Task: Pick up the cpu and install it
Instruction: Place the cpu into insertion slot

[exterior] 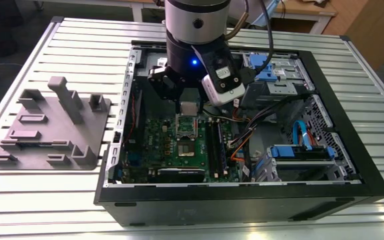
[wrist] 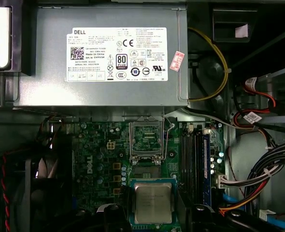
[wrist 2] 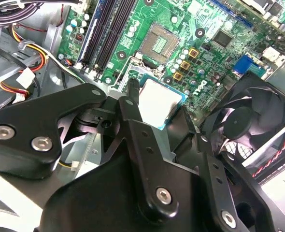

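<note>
Slatted metal table (exterior: 38,200) carried an open computer case (exterior: 245,205), with a grey plastic fixture (exterior: 52,125) at the exterior view's left. Inside the case, the arm's pincer (exterior: 189,102) hung over the green motherboard (exterior: 152,135), its fingers (wrist 2: 133,94) closed on the cpu (wrist: 153,203), near the open socket (wrist: 146,140).

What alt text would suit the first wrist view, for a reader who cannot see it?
The gripper holds the cpu, silver top showing, over the green motherboard, near its socket. Beyond lies a grey power supply, with coloured cables to one side.
</note>
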Motion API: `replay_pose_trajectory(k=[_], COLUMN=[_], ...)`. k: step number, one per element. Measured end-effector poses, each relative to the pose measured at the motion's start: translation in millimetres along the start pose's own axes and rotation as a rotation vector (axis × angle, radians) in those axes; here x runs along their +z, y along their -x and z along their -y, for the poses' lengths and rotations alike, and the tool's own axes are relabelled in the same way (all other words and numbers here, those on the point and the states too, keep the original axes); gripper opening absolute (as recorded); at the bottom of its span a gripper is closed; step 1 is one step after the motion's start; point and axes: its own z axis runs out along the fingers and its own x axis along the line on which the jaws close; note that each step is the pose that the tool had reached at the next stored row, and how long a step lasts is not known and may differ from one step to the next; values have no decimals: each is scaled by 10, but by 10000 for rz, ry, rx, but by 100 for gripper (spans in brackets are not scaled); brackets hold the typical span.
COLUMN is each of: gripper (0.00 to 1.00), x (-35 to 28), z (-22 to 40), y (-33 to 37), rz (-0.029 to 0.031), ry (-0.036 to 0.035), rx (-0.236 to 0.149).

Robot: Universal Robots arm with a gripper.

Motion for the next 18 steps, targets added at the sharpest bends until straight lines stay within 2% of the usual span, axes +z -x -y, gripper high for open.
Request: replay_pose_trajectory(k=[10, 15, 18], gripper=[47, 47, 47], x=[4, 69, 77], z=[1, 4, 4], y=[0, -2, -2], rz=[0, -1, -1], ry=[10, 8, 8], rx=[0, 0, 0])
